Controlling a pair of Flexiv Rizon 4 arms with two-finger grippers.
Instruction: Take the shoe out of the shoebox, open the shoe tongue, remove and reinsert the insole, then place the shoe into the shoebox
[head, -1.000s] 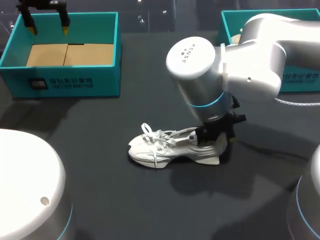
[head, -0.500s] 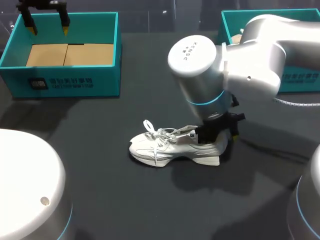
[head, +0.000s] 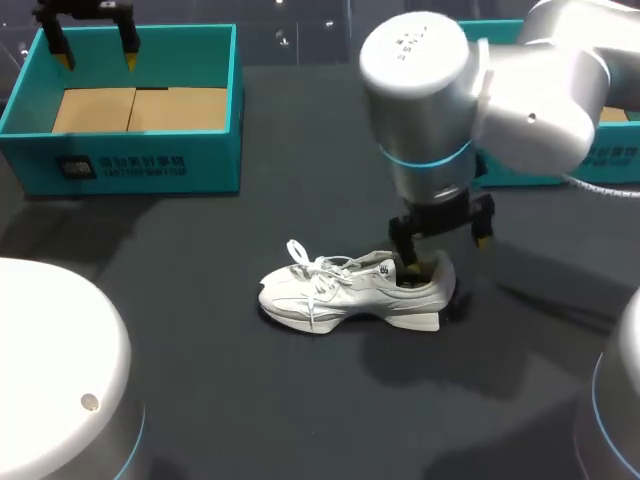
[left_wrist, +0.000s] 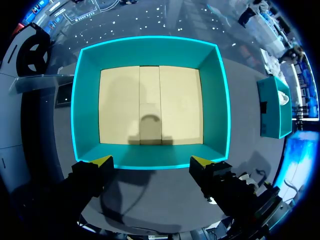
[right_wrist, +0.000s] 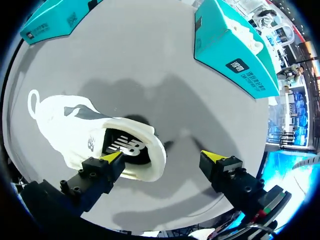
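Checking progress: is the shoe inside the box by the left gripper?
No, the shoebox shows only its bare cardboard floor, nothing inside it.

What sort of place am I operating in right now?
Probably a robotics lab test bench, not a shop: a dark table, an open teal shoebox, a second teal box, one white sneaker lying out, and my right arm above its heel.

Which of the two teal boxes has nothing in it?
The teal cardboard box on the robot's left: only its bare tan floor shows. The other teal box, on the right, holds something white.
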